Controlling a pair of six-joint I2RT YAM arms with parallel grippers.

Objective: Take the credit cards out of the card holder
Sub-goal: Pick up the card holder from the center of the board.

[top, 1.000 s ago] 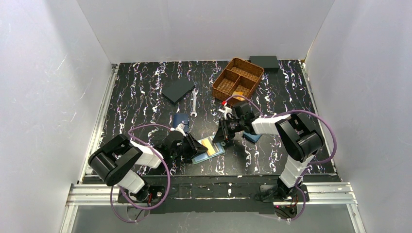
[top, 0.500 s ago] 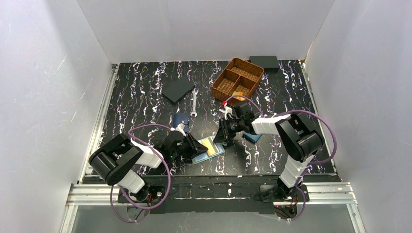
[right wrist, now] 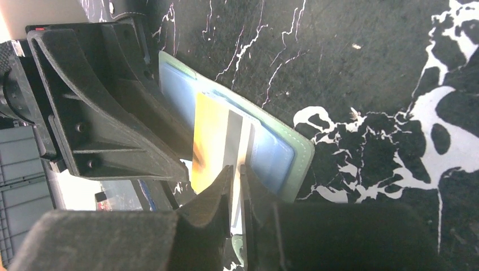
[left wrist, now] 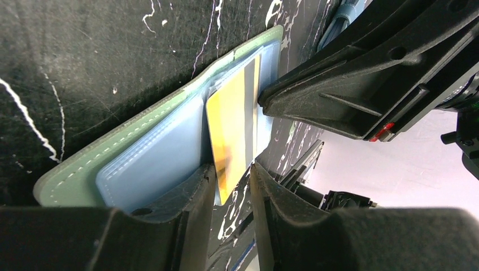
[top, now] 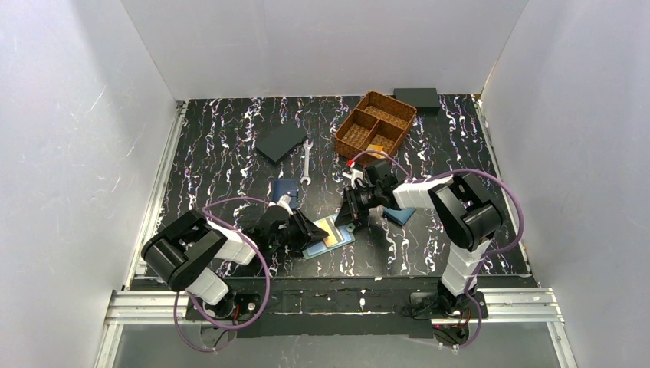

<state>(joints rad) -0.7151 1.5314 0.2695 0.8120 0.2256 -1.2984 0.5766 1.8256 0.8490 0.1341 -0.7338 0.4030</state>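
The tan-golden plastic credit card (left wrist: 229,135) lies on the open mint-green folding card holder (left wrist: 130,135). The right pincer (right wrist: 237,169) seems pressed onto its striped end; the left pincer (left wrist: 231,169), narrowly spread, straddles the opposite corner. Likely thin, stiff and slick, so grip its exposed edge.

A brown wicker basket (top: 353,115) with compartments sits far back on the black marbled table (top: 222,153), with something small and orange (top: 375,149) inside. Behind it lies a black box (top: 416,96). A dark flat square (top: 280,142), a wrench (top: 306,162), a navy wallet (top: 284,189) and a blue wallet (top: 398,216) lie apart.
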